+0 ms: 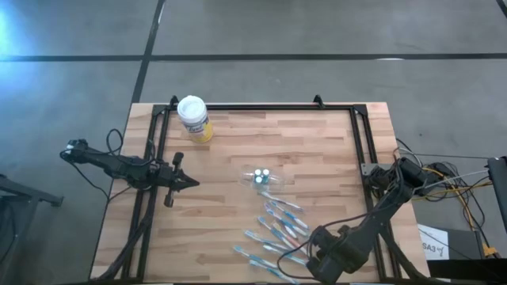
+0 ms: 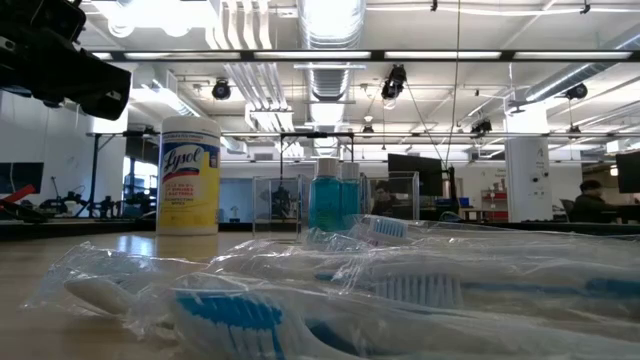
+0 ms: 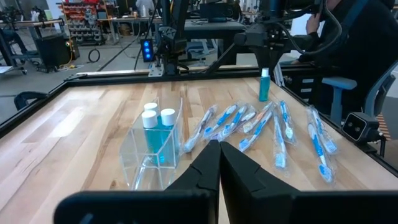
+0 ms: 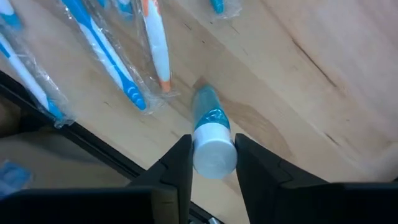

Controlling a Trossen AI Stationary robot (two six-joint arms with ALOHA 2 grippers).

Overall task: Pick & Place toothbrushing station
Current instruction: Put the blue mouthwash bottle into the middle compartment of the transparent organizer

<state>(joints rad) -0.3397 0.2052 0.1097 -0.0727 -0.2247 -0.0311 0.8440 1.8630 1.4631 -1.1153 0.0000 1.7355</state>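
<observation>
Several blue-and-white toothbrushes [image 1: 277, 229] in clear wrappers lie flat on the near right part of the wooden table. Beyond them stands a clear plastic holder [image 3: 155, 152] with three small white-capped blue bottles [image 3: 158, 127] upright in it. A fourth small blue bottle [image 4: 208, 134] stands on the table near its right edge, with my right gripper [image 4: 213, 148] shut on it from above. My left gripper [image 3: 216, 149] hovers shut over the table's left part, pointing toward the holder. My right gripper pinches the bottle's white cap [image 4: 214, 157] between its two fingers [image 4: 180, 163], one on either side. The fingers come from above, pointing down. The bottle stands upright with its base [image 4: 202, 94] on the wood.
A yellow wipes canister [image 1: 195, 119] with a white lid stands at the far left of the table. A black frame rail [image 1: 261, 106] runs along the far edge and down both sides. Bare wood lies between the canister and the holder.
</observation>
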